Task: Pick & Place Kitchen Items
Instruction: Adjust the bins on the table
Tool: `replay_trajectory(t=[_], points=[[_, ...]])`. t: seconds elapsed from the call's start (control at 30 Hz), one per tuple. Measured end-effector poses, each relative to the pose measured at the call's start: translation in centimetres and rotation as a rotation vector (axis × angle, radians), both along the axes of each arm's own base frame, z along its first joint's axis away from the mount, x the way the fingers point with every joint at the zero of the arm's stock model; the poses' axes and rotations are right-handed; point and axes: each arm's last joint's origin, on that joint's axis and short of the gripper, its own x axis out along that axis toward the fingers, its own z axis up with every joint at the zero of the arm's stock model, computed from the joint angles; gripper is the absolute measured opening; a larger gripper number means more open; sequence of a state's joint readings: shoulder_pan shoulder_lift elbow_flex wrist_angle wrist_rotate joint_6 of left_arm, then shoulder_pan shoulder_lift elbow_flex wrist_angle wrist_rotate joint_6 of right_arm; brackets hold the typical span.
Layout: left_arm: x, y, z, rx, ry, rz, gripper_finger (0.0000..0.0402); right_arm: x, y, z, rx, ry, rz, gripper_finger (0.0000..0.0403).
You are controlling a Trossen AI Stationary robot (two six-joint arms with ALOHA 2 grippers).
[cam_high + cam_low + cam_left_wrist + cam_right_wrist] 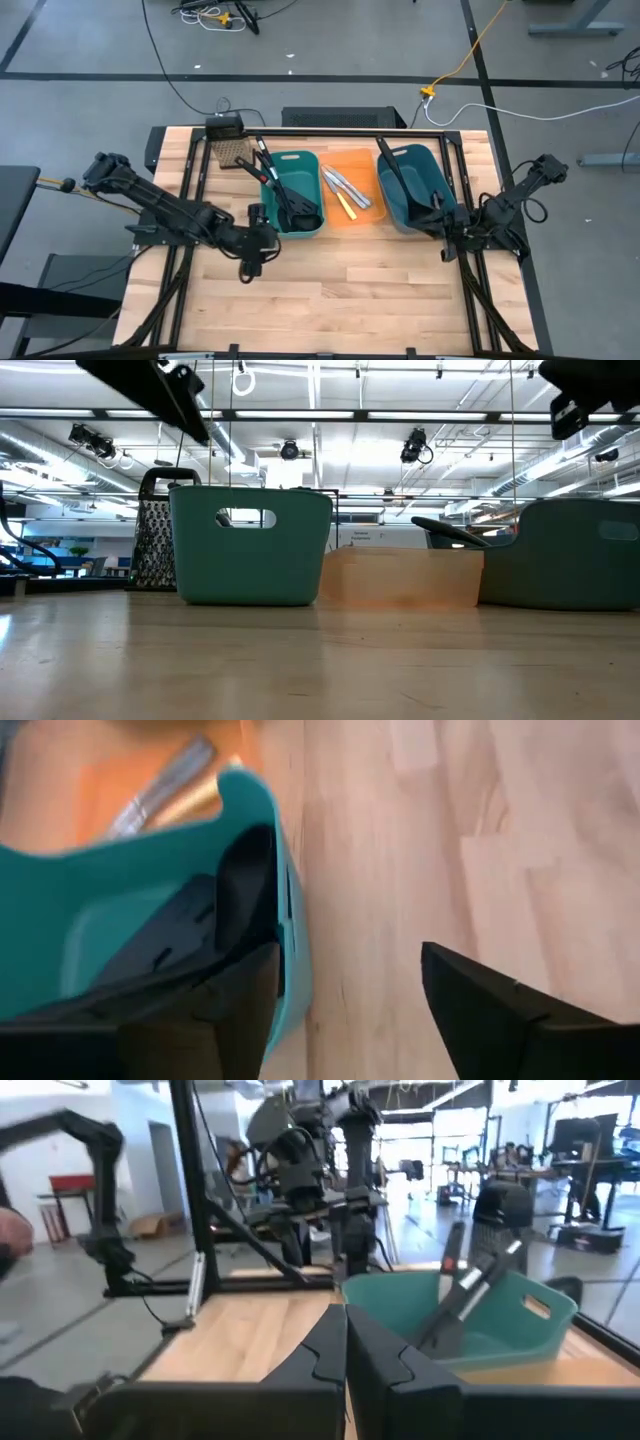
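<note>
In the low view, the light teal plastic bin (250,545), the flat orange tray (402,577) and the darker teal bin (565,555) hide their contents behind their walls; only 1 black handle (450,530) pokes above. Both arms are cut off at the top edge there. The left wrist view is blurred.

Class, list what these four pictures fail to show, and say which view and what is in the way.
- Low view: contents of the teal bin and orange bin, hidden by their walls.
- Left wrist view: the utensils in the orange bin, blurred and cut by the edge.
</note>
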State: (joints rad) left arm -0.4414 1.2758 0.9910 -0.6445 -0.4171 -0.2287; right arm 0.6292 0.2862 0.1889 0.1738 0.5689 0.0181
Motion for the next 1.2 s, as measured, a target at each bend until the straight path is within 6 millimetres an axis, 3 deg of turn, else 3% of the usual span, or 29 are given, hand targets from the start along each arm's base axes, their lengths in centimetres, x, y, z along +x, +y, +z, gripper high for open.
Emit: replay_trajectory(t=[0.23, 0.57, 1.2], points=[[1.9, 1.3, -2.2, 0.020, 0.117, 0.023, 0.0254, -0.3, -0.4, -0.9, 0.017, 0.040, -0.061, 0.0006], [2.4, 3.5, -3.6, 0.010, 0.254, 0.063, 0.0248, -0.3, -0.3, -1.0, 0.041, 0.047, -0.038, 0.0006], [2.7, 6.9, -4.9, -0.013, 0.382, 0.168, 0.0157, -0.3, -0.3, -1.0, 0.060, 0.050, -0.032, 0.0006]])
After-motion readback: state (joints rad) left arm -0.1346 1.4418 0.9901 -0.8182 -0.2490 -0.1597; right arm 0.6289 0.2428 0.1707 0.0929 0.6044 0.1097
